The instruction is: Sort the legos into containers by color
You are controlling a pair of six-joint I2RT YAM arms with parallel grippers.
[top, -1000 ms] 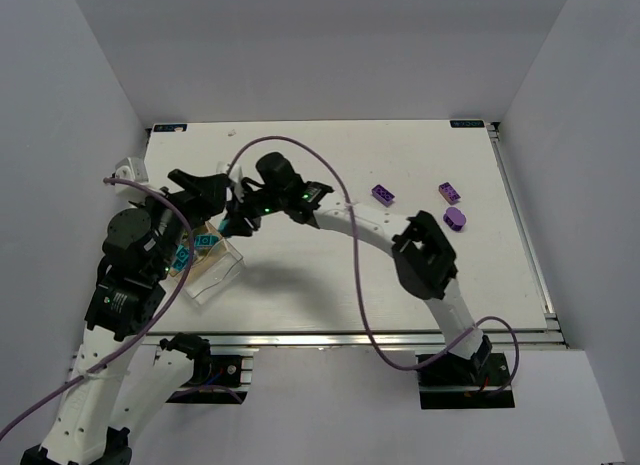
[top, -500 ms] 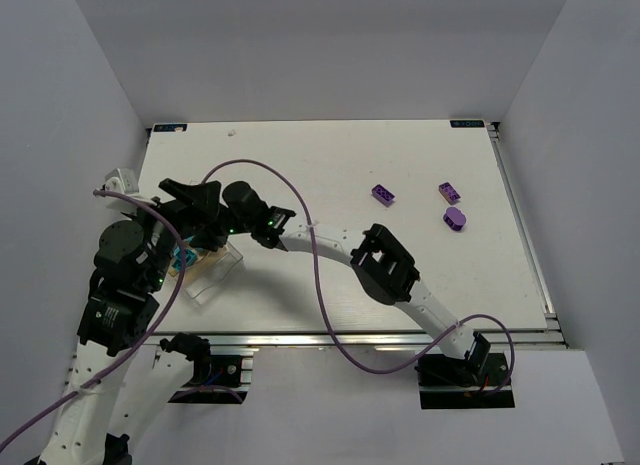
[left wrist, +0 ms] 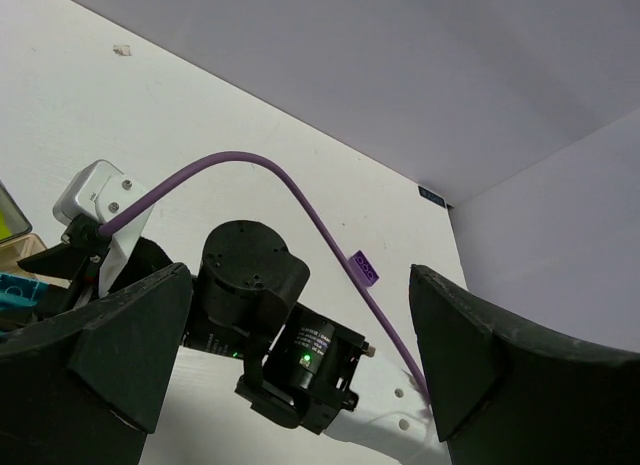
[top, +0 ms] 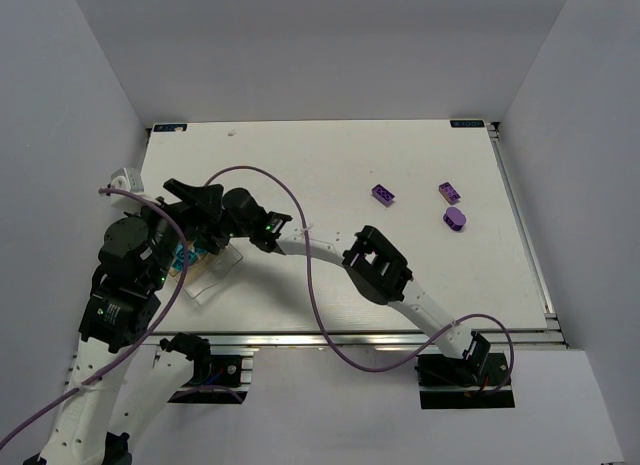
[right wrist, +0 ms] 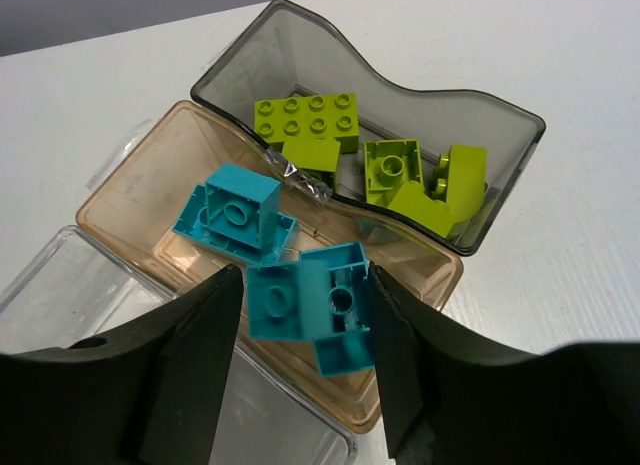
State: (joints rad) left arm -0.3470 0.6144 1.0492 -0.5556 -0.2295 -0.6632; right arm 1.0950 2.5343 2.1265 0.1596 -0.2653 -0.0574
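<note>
Three cyan bricks (right wrist: 237,217) lay in the container's (right wrist: 140,175) tan compartment, with lime green bricks (right wrist: 307,120) in the smoky one beside it. The right gripper (right wrist: 300,325) hovered over the tan section, fingers spread, clamping nothing. The left gripper (left wrist: 300,285) gaped wide with nothing between its fingers. Three purple bricks (top: 383,194) sat on the table (top: 330,155), well apart from the container.

Bright, even, diffuse light, soft shadows on the table (top: 420,285); the right claw (right wrist: 305,285) looks blurred up close.
</note>
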